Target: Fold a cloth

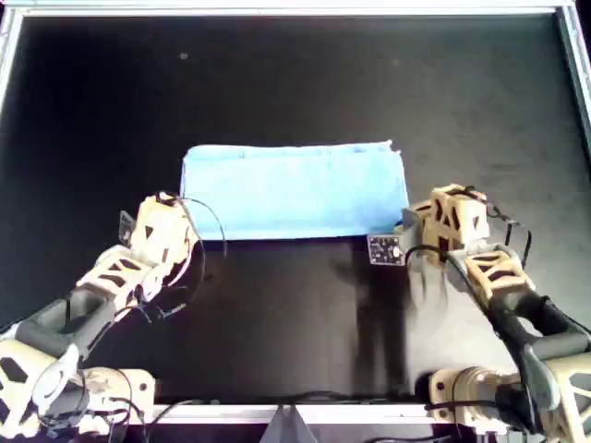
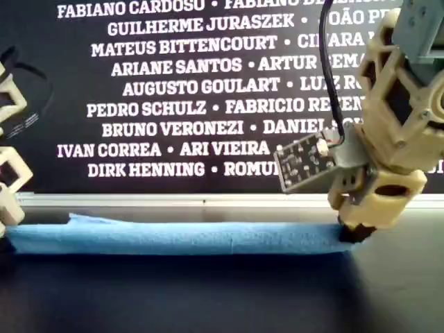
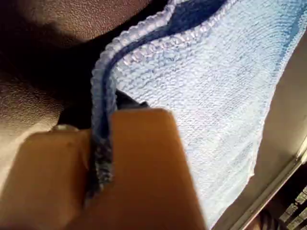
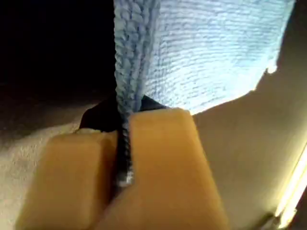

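Overhead view, left to right. Left gripper [image 1: 177, 205]: at the cloth's near left corner, arm reaching in from the lower left. Cloth [image 1: 294, 190]: light blue, folded to a long rectangle, lying flat mid-table on the black table [image 1: 277, 83]; near edge between the two grippers. Small circuit board [image 1: 384, 249]: just beside the cloth's near right corner, mounted by the right gripper [image 1: 412, 221]; that arm entering from the lower right.

Left wrist view: fingers [image 3: 144, 158] pressed together on a doubled cloth [image 3: 211, 96] edge, hem visible between them.

Right wrist view: fingers [image 4: 163, 158] likewise pinching the cloth [image 4: 201, 52] edge, two layers caught.

Exterior view: cloth [image 2: 180, 236] lying low along the table, right gripper [image 2: 355, 232] down at its right end; printed name board [image 2: 173, 90] behind.
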